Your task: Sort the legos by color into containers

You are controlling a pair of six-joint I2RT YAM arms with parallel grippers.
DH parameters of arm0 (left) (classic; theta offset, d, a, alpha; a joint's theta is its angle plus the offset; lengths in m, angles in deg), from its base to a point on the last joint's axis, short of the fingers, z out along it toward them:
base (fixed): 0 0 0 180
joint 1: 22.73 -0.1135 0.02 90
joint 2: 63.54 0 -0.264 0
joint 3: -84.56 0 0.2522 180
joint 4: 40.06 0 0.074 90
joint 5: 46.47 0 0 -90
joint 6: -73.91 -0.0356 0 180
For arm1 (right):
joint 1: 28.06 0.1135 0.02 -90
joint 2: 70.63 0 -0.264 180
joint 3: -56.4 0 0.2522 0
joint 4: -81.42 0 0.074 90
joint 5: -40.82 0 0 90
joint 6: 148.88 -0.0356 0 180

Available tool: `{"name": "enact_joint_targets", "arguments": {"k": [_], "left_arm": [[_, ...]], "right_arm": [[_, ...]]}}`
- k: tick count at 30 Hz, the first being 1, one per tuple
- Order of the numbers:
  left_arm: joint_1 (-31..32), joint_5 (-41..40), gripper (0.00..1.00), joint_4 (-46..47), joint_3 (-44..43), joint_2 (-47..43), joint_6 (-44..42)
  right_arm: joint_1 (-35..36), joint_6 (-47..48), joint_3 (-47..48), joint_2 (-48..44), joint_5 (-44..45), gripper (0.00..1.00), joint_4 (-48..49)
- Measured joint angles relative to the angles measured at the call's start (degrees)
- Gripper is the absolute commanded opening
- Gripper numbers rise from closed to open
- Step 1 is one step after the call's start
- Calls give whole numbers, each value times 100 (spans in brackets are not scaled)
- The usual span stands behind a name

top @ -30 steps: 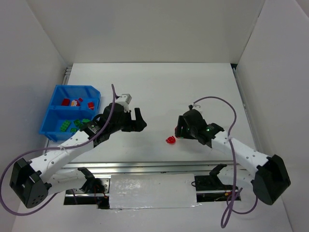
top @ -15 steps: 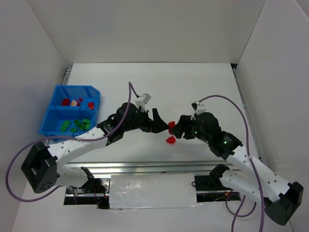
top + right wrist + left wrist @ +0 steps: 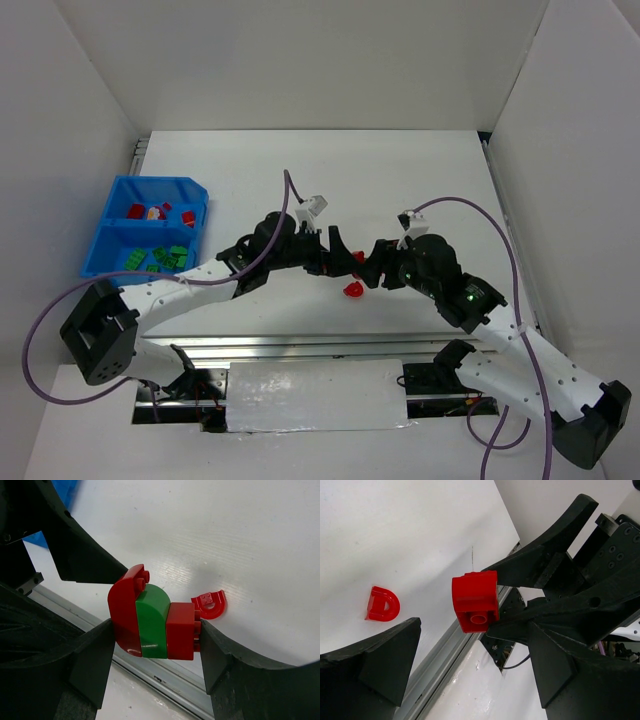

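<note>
Most of the sorting looks done. The blue bin sits at nine o'clock on the surface. Its two halves are sorted by colour, with red bricks in the half toward twelve o'clock and green bricks in the half toward six o'clock. The only loose piece I can see out on the white top is one small red arch. It lies flat near the middle, just at six o'clock of where my two tools meet.

The rest of what is left is in my grip. My right tool is clenched on a stack of three joined bricks, red, green, red, held clear of the surface. That stack cannot go in either half as it is, so I judge it has to be pulled apart first. My left tool stands released, its fingers spread wide on either side of the stack's red end and not touching it as far as I can tell.

The step in hand looks like a pull-apart between my two tools. After that I reckon four pieces remain to place: three red ones, the arch among them, go to the twelve o'clock half, and one green goes to the six o'clock half.
</note>
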Motion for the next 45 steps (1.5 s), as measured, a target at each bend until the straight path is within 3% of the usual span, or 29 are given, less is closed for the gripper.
{"name": "enact_joint_targets", "arguments": {"k": [16, 31, 34, 36, 38, 45], "left_arm": [[15, -608, 99, -214, -50, -599, -46], [17, -468, 98, 120, -271, 111, 94], [15, -411, 91, 221, -328, 138, 184], [15, -354, 77, 332, -350, 149, 216], [17, -280, 70, 437, -358, 170, 295], [26, 31, 68, 730, -358, 310, 352]], "right_arm": [[74, -293, 0, -22, 439, 24, -90], [107, -133, -48, -389, -190, 24, 256], [111, -131, -48, -376, -197, 24, 323], [111, -131, -50, -367, -192, 24, 367], [114, -136, -57, -367, -162, 24, 378], [114, -223, -68, -323, 83, 24, 387]]}}
